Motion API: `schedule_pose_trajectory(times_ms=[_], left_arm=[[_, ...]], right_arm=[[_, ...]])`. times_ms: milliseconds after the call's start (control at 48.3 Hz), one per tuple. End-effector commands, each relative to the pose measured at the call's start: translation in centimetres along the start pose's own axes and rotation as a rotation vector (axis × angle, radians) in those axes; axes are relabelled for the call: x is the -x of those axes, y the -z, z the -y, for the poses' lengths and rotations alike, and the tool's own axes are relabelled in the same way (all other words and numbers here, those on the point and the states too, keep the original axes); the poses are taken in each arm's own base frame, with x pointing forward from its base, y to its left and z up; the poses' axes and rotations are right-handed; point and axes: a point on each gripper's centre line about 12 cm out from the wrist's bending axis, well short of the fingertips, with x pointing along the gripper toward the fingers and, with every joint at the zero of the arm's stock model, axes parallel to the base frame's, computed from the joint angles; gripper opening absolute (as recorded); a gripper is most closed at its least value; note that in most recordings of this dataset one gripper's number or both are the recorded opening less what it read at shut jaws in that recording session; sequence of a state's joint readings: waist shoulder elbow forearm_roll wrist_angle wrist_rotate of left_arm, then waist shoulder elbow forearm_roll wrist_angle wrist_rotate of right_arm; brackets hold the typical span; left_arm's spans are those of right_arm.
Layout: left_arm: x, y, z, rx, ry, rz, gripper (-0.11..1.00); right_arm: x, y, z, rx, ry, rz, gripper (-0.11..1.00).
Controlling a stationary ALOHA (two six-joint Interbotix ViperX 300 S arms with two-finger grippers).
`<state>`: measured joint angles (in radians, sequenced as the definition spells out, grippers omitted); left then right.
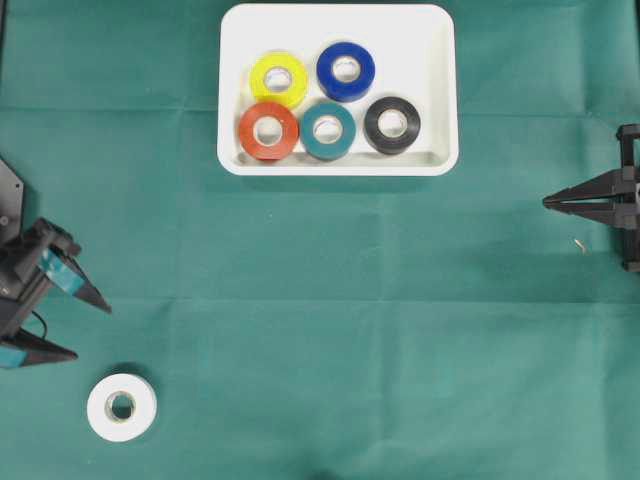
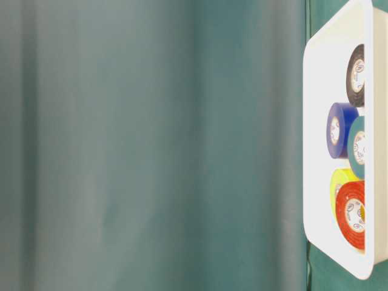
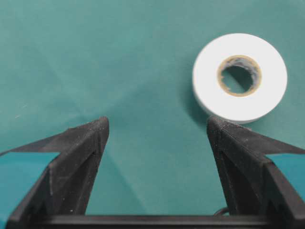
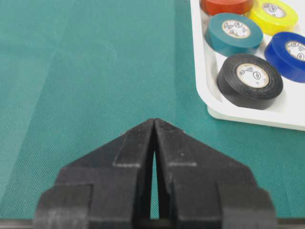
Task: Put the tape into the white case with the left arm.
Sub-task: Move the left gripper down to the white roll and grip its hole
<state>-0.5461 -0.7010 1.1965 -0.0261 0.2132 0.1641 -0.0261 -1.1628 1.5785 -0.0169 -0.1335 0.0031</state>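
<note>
The jaws of the left gripper, black pointed fingers banded in teal, stand spread wide with nothing but green cloth between them, while the jaws of the right gripper, plain black with no bands, are pressed together to a single point. In the left wrist view the round white roll of tape, with its tan cardboard core, lies flat on the green cloth just ahead of the spread jaws and off to the side of the right-hand finger, whose tip sits close under the roll's rim; whether they touch cannot be told there. From overhead the same white roll rests apart from the teal-banded fingertips, beyond the nearer one. The large shallow white rectangular plastic case with rounded corners lies well away from the left jaws, and nearer the closed right jaws, ahead and to one side of them. It holds five rolls lying flat: a yellow roll, a blue roll, a red roll, a teal roll and a black roll, the black one nearest the right jaws.
</note>
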Motion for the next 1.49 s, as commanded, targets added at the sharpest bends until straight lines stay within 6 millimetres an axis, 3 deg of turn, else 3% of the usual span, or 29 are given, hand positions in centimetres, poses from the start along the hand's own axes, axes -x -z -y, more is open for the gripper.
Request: schedule_pose_trajectory(times_ms=[0,683,1469], left_arm=[[-0.8,-1.1,0.1,-0.010,0.006,0.023,0.81],[-8.4,-2.7,1.7,-0.045,0.071,-0.147,0.81],[-11.9,-0.4,2.5,-0.060,0.095,-0.284,0.81]], right_arm=[[-0.1,-0.5,0.0,-0.003,0.001,0.015,-0.09],[-0.1,-0.5,0.0,-0.013,0.001,0.014,-0.09],[-0.1,-0.5,0.0,-0.013,0.001,0.015,-0.09]])
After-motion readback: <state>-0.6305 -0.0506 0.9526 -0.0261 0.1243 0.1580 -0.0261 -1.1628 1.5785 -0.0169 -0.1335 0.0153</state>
